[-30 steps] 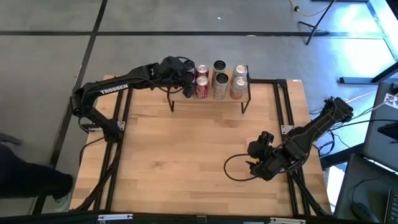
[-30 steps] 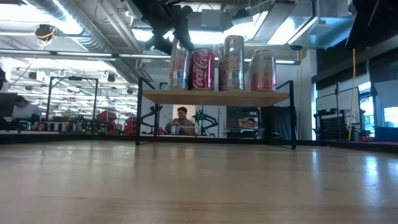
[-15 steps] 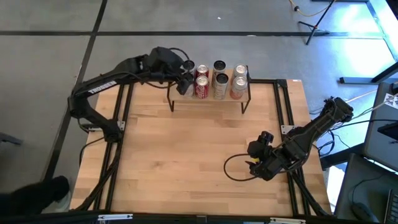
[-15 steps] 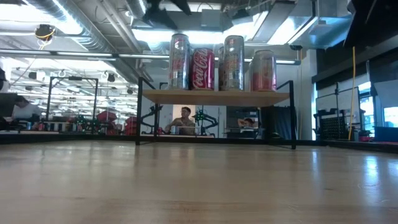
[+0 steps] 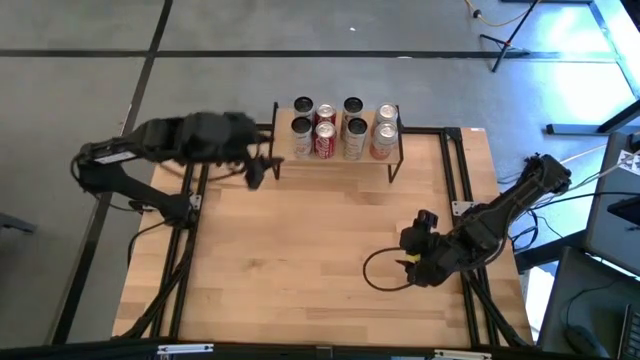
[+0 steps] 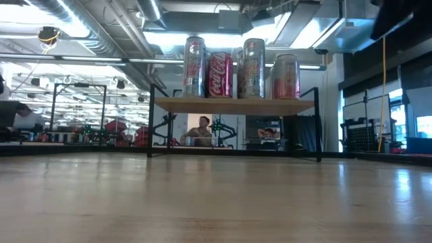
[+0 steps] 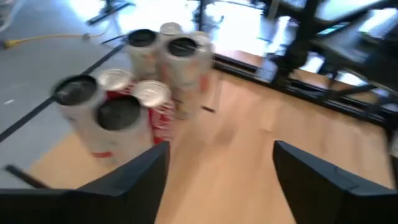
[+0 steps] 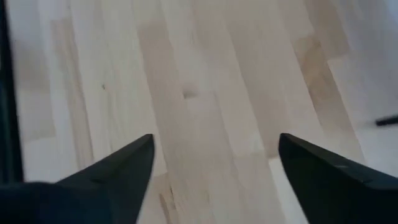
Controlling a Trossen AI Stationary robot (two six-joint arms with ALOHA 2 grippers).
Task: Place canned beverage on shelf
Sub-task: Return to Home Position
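Note:
The shelf (image 6: 233, 104), a light-wood board on thin black legs, stands at the table's far edge. Several cans (image 5: 343, 125) stand upright on it in two rows, red and silver. They also show in the low view (image 6: 239, 67) and the left wrist view (image 7: 134, 106). My left gripper (image 5: 255, 172) is open and empty, in front of and left of the shelf's left end; its own view (image 7: 214, 177) shows its fingers spread with nothing between them. My right gripper (image 5: 412, 262) is open and empty, well above the table's near right part, which also shows in its wrist view (image 8: 211, 162).
Black frame rails (image 5: 455, 170) run along the table's left and right sides. A black cable loop (image 5: 380, 272) lies by my right gripper. Bare wood (image 5: 310, 250) spreads across the table's middle and near part. People sit in the room beyond the shelf (image 6: 201, 131).
My left gripper has left the cans at the shelf's left end, gone up, and drawn back toward the table's left and near edges. The cans stand on the shelf as before. My right arm has kept still.

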